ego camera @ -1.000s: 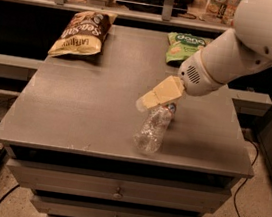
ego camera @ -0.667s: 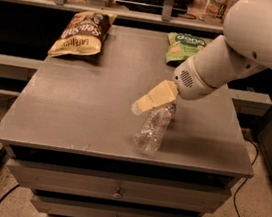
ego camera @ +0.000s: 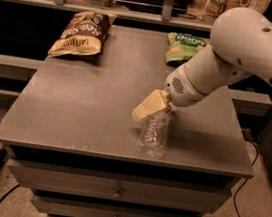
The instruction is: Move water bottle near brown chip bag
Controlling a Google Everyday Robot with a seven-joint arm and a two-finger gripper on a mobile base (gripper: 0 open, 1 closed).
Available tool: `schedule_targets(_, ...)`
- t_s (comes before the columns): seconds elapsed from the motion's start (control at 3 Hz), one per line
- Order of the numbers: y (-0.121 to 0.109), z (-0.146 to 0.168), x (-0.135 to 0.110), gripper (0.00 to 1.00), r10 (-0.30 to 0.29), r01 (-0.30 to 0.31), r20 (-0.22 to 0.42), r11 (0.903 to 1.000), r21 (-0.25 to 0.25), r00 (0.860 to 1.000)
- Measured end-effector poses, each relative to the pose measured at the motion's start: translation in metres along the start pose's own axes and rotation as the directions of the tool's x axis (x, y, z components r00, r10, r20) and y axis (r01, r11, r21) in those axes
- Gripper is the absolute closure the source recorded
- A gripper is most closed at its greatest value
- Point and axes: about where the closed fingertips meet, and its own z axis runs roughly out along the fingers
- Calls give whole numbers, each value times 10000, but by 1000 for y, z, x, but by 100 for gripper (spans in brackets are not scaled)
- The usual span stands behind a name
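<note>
Cream fingers (ego camera: 149, 107) at far end of water bottle (ego camera: 153, 134)

Bulky white rounded arm (ego camera: 250, 51), vented wrist disc (ego camera: 178, 87), cream-yellow claw (ego camera: 143, 112) low over the table (ego camera: 80, 108)

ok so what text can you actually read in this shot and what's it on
"Sea Salt": on the brown chip bag, large white lettering; the line below starts "LAT", rest blurred.
green snack bag: white lettering, unreadable.
water bottle label: too small to read.
tool, over the bottle's top end: no text.
</note>
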Motion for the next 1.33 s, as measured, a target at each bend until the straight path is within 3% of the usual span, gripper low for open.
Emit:
schedule_targets(0.33, 2, 2, -2, 63, -63, 63, -42, 10000, -60, 10000)
schedule_targets(0.67, 3, 2, -2, 95, -65, 64, -39, 10000, -61, 10000)
schedule_targets(1.0, 3, 2, -2, 100, -65, 64, -39, 10000, -61, 10000)
schedule_targets(1.33, -7, -23, -38, 100, -659, 798, 1519, 9930, -876, 9862)
